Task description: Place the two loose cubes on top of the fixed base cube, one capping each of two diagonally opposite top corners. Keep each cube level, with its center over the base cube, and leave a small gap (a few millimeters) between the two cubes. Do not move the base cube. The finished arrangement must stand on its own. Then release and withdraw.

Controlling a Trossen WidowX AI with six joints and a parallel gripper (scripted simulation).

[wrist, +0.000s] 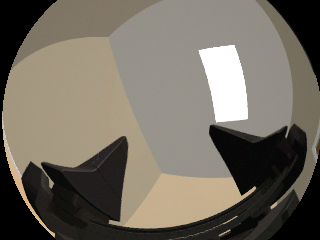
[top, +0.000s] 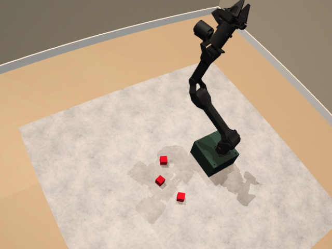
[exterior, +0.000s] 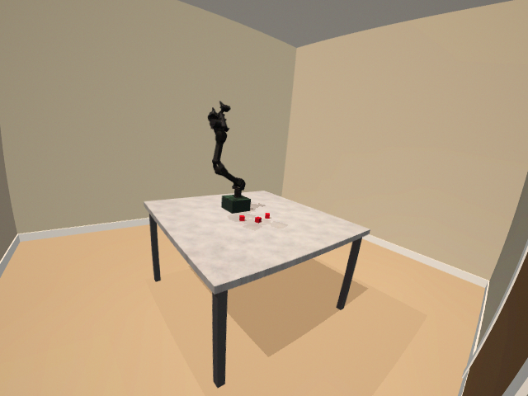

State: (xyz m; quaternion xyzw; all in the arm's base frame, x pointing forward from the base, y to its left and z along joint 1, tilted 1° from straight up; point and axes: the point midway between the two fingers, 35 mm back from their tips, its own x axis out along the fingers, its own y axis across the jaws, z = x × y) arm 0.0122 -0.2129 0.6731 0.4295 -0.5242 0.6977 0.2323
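Three red cubes stand apart on the table, all alike, so I cannot tell which is the fixed base. One cube [top: 163, 160] [exterior: 242, 218] is farthest back in the top view. A second cube [top: 160, 180] [exterior: 257, 219] is turned at an angle, between the other two. The third cube [top: 180, 196] [exterior: 267, 215] is nearest the front in the top view. No cube is stacked on another. My gripper [top: 246, 2] [exterior: 217, 106] [wrist: 170, 135] is open and empty, raised high above the table and pointing upward. No cube shows in the wrist view.
The arm stands on a dark green box [top: 201, 156] [exterior: 235, 204], to the right of the cubes in the top view. The mottled grey table [top: 93, 139] [exterior: 205, 247] carries the box and cubes. The arm's shadows fall around the cubes. Walls stand beyond the table.
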